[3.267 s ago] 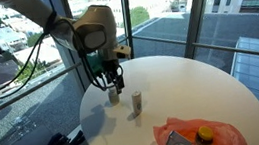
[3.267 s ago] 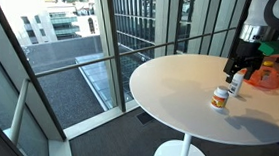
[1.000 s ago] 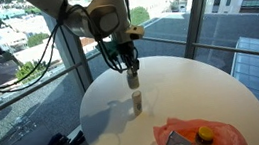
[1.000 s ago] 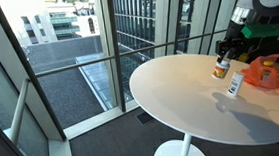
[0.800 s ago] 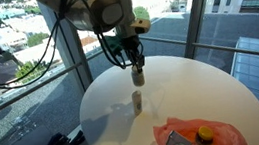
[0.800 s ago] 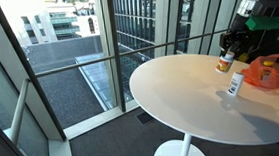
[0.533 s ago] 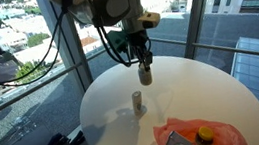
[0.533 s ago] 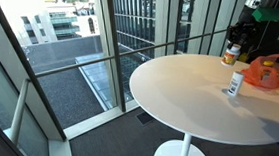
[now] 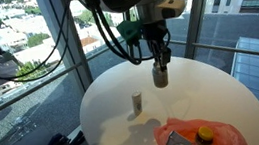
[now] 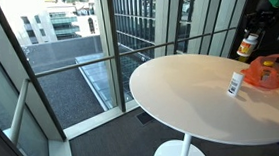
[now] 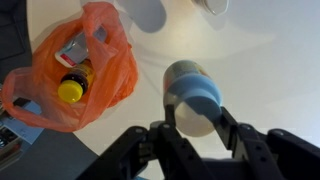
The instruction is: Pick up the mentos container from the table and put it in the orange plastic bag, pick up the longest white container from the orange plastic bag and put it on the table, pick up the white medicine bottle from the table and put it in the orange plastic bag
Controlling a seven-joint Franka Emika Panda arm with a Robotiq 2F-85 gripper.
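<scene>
"Where's the mentos container (image 9: 159,77) got to?"

"It's up in the air over the round bench (image 9: 212,87), upright. The gripper (image 9: 158,66) is pinching it from both sides."

"And the orange plastic bag (image 9: 200,136)?"

"That's lying near the bench's edge, well apart from the container. A yellow-capped bottle (image 11: 70,90) shows inside it. The white medicine bottle (image 9: 137,103) stands alone on the bench, nearer the gripper."
</scene>
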